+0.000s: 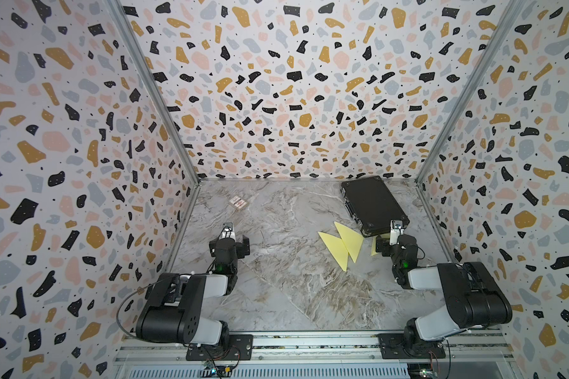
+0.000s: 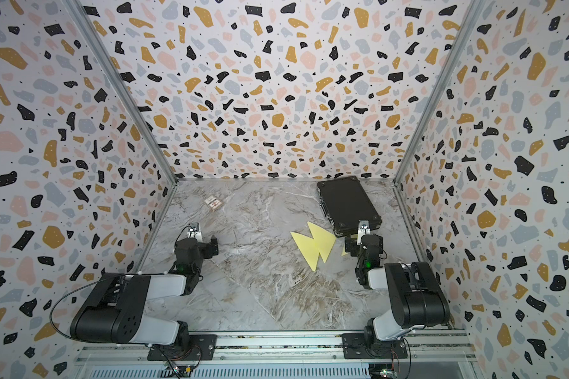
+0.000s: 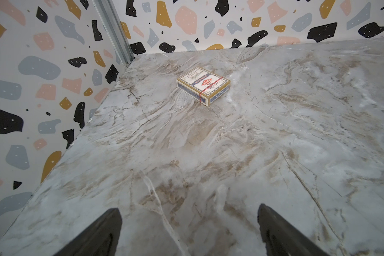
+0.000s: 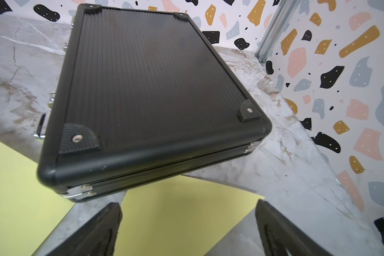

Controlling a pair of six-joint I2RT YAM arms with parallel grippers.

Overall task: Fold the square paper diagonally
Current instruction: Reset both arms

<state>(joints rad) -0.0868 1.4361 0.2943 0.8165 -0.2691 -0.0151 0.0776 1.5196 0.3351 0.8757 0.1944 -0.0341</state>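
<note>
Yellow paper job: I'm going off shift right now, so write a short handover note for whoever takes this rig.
Left gripper: open, empty, over bare table; card box ahead of it.
Right gripper: open, empty, above a third yellow sheet at the black case's near corner.
Done, it seems: yellow triangles lie overlapping beside the case.
Left: the third sheet; it is partly hidden, so whether it is folded cannot be told.

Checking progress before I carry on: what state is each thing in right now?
Left yellow paper: folded triangle, flat.
Middle yellow paper: folded triangle, overlapping it.
Right yellow paper: flat, partly hidden, fold unclear.
Black case: closed, flat.
Card box: closed, flat.
Left claw: open, empty.
Right claw: open, empty.
</note>
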